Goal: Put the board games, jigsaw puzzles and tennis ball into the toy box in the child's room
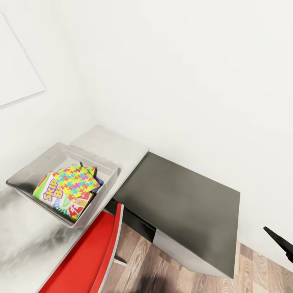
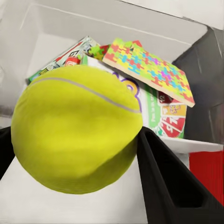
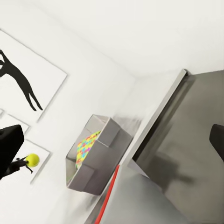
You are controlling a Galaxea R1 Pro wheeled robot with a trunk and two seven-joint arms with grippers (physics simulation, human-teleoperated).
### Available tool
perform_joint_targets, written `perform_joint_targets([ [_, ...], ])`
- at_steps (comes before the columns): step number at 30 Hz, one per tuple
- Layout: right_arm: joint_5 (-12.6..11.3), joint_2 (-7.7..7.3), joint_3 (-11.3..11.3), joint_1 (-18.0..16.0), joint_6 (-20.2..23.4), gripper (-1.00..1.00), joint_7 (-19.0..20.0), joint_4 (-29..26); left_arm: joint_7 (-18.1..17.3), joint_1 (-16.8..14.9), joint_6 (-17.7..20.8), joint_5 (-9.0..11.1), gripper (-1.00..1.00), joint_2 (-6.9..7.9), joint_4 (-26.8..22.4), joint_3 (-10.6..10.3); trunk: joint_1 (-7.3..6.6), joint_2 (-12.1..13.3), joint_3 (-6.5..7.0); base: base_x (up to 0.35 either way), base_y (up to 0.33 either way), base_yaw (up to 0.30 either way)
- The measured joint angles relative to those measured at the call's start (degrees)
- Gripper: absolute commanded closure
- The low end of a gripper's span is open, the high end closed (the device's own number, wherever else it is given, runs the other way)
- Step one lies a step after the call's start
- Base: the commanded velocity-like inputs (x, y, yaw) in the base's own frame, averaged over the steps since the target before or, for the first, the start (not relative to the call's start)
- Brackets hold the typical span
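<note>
In the left wrist view my left gripper (image 2: pixel 81 163) is shut on the yellow-green tennis ball (image 2: pixel 74 121), one black finger (image 2: pixel 172 182) pressed to its side. Just beyond the ball lies the grey toy box (image 2: pixel 56 28). The toy box (image 1: pixel 28 171) stands on the pale grey table (image 1: pixel 118 148). Inside it lie a green SKIP-BO board game (image 1: pixel 51 193) and, on top, a bright jigsaw puzzle box (image 1: pixel 77 181). The right wrist view shows the tennis ball (image 3: pixel 31 160) small and far off, apart from the toy box (image 3: pixel 100 154). My right gripper (image 3: pixel 114 144) is open and holds nothing.
A lower dark cabinet (image 1: pixel 183 203) with white sides adjoins the table on the right. A red chair (image 1: pixel 89 256) stands in front of the table over the wood-plank floor (image 1: pixel 162 272). White walls close off the corner behind. A tip of my right gripper (image 1: pixel 280 242) shows at the right edge.
</note>
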Motion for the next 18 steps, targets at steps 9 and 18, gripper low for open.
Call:
perform_joint_targets([
  [9,0.1,0.00,0.0,0.0,0.0,-1.00,0.0,0.0,0.0,-0.1,14.1,0.8,1.00,3.52,-4.7,-0.8,0.00,0.0,0.82,0.000,0.000,0.000],
  [18,0.1,0.19,0.1,0.0,0.0,-1.00,0.0,0.0,5.2,-0.1,20.5,1.1,1.00,4.32,-8.5,-5.5,0.00,0.0,1.62,0.000,0.000,0.000],
])
